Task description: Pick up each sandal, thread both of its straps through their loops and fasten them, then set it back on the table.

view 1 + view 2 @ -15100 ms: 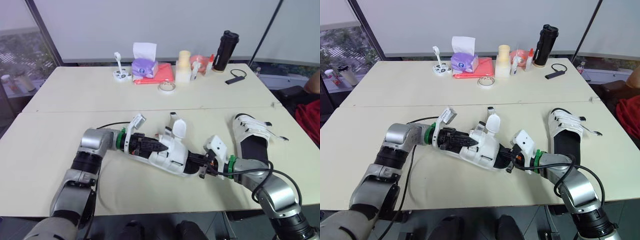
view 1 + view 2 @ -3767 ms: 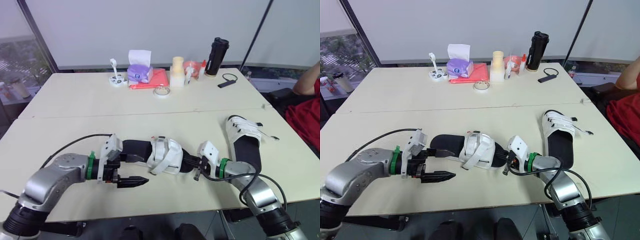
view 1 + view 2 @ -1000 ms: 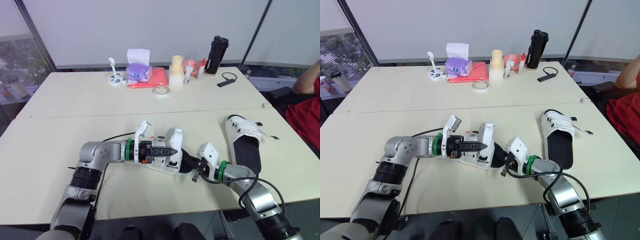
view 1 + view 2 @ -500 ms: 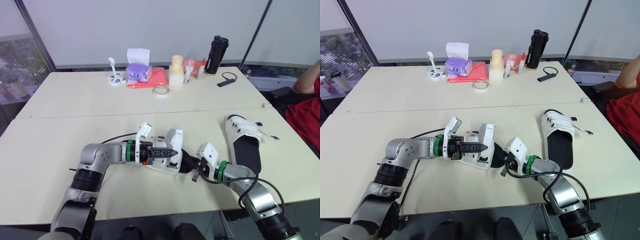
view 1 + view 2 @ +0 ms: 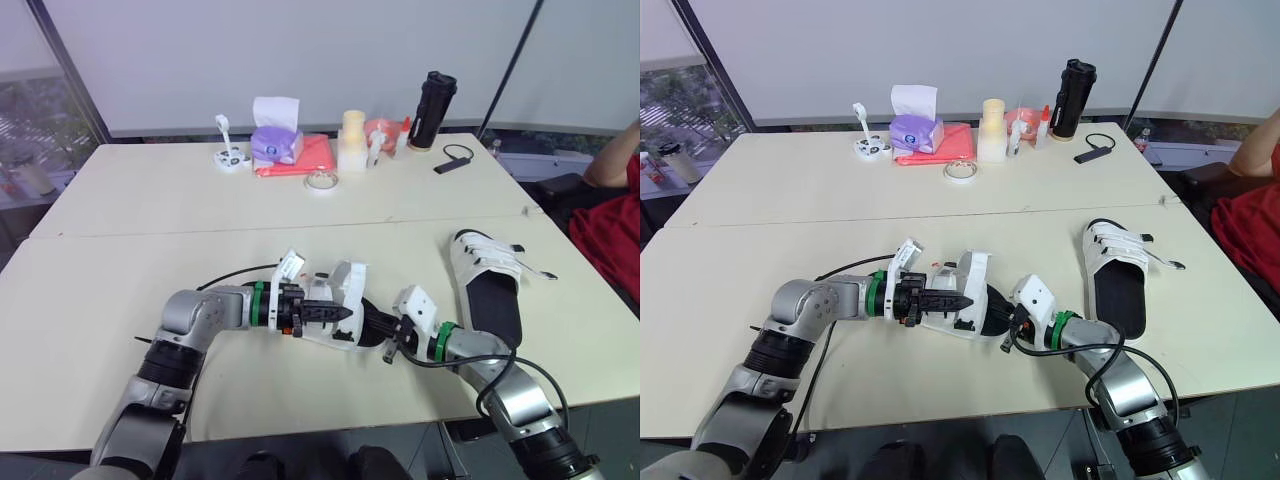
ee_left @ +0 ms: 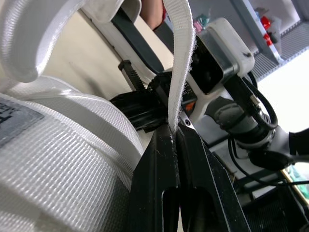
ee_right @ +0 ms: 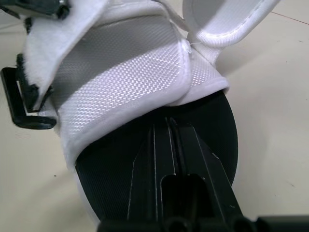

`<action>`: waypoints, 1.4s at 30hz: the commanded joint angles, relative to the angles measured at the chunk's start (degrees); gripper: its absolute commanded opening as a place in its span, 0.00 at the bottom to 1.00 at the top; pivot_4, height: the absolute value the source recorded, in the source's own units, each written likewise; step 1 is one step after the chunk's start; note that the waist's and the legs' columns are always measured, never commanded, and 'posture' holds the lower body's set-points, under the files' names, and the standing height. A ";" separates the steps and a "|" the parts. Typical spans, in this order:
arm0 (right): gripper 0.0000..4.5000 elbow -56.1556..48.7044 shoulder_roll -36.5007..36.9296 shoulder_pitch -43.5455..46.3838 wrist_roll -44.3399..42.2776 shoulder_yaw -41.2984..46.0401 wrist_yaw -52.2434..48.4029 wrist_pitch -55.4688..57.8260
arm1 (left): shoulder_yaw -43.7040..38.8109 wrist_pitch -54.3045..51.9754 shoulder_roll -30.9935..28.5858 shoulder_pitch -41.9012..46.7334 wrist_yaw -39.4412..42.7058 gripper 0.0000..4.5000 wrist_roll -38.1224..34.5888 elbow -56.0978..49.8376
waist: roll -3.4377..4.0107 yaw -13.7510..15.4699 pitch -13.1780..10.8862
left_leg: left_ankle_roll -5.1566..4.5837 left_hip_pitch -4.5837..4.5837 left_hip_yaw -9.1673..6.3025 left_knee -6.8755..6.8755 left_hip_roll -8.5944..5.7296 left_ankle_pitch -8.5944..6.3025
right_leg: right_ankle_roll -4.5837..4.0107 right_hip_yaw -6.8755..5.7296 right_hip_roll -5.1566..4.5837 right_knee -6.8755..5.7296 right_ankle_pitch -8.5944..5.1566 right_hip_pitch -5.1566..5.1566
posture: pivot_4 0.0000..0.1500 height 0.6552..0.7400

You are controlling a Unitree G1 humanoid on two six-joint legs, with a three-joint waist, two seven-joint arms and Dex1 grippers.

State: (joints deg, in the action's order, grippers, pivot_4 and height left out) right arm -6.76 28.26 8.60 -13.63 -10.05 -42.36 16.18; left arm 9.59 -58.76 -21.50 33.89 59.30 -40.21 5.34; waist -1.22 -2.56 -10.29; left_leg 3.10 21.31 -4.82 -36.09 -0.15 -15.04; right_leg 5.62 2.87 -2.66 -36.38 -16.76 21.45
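Sandal [image 5: 338, 322] with white straps and a black footbed sits near the front middle of the surface [image 5: 150, 200], caught between both tools. From the left, the left tool [image 5: 343, 313] reaches in over the sandal's upper; its two black fingers are pressed together on the end of a white strap [image 6: 181, 58], which rises from between the tips. Just right of it, the right tool [image 7: 170, 122] meets the sandal's other end — fingers closed tight on the black footbed, right below the woven white upper. Whether the sandal rests on the surface or is held slightly clear of it, I cannot tell. Further right, well apart from the tools, the second sandal [image 5: 490, 285] lies flat on its sole with its straps loose. At the right edge sits a person in a red top [image 5: 612, 215].
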 commanded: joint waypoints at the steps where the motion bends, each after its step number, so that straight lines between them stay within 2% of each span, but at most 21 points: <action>1: 0.00 4.46 0.04 -1.62 3.20 -1.72 1.42 2.73 | 3.03 2.43 -1.50 -1.40 1.10 0.02 3.07 -1.09 | 0.00 0.00 0.01 | 0.00 0.00 0.00 0.00 0.00 0.00 | 0.00 0.00 0.00 0.01 0.00 0.00 | 1.00 1.00; 9: 0.00 4.45 0.09 -1.62 3.20 -1.71 1.36 2.71 | 5.17 6.97 -2.42 -1.73 2.68 0.02 5.91 -1.80 | 0.01 0.01 0.01 | 0.00 0.00 0.00 0.04 0.06 0.00 | -0.01 0.00 -0.02 0.05 0.00 -0.01 | 1.00 1.00; 13: 0.00 4.51 0.21 -1.57 3.23 -1.63 1.27 2.60 | 8.35 16.68 -3.96 -1.71 3.48 0.02 12.49 -2.07 | 0.01 0.04 0.02 | 0.00 0.00 0.00 0.05 0.09 0.00 | -0.02 0.01 -0.06 0.08 0.00 -0.02 | 1.00 1.00; 16: 0.00 4.75 0.12 -1.51 3.32 -1.66 1.29 2.40 | 8.70 20.18 -5.31 -1.46 5.82 0.02 13.73 -1.64 | 0.01 0.03 0.03 | 0.00 0.00 0.00 0.06 0.10 0.00 | -0.05 0.01 -0.07 0.10 0.01 -0.02 | 1.00 1.00; 26: 0.00 5.28 -0.02 -1.26 3.43 -1.72 1.25 2.09 | 10.93 19.62 -9.96 -2.87 12.22 0.02 13.76 -4.56 | 0.02 -0.05 0.03 | -0.01 0.01 0.02 0.14 0.20 0.00 | -0.09 0.02 -0.02 0.11 0.01 0.04 | 1.00 1.00; 35: 0.00 5.68 -0.24 -1.13 3.58 -1.80 1.27 1.88 | 8.20 18.81 -6.35 -2.03 9.33 0.02 12.32 -3.55 | 0.02 0.06 0.03 | -0.01 0.02 0.01 0.13 0.20 0.00 | -0.08 0.01 -0.02 0.13 0.01 0.02 | 1.00 1.00; 38: 0.00 5.75 -0.15 -1.22 3.64 -1.79 1.19 1.99 | 6.27 16.25 -6.50 -1.25 9.38 0.21 10.83 -3.47 | 0.02 0.04 0.03 | -0.01 0.02 0.01 0.13 0.18 0.00 | -0.07 0.00 0.01 0.13 0.02 0.02 | 1.00 1.00; 42: 0.00 6.01 -0.32 -1.08 3.63 -1.78 1.20 2.12 | 3.25 12.15 -5.68 -0.77 7.64 0.62 7.75 -4.45 | 0.01 0.03 0.03 | -0.01 0.02 0.01 0.13 0.18 0.00 | -0.07 0.00 0.04 0.13 0.02 0.02 | 1.00 1.00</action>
State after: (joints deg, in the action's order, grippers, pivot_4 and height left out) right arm -6.41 27.96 9.13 -12.79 -10.30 -42.30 15.84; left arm 14.61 -44.69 -26.83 32.67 68.22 -31.61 1.19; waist -1.21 -2.53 -10.26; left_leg 3.09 21.33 -4.81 -35.97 0.03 -15.04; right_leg 5.56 2.86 -2.63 -36.25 -16.74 21.47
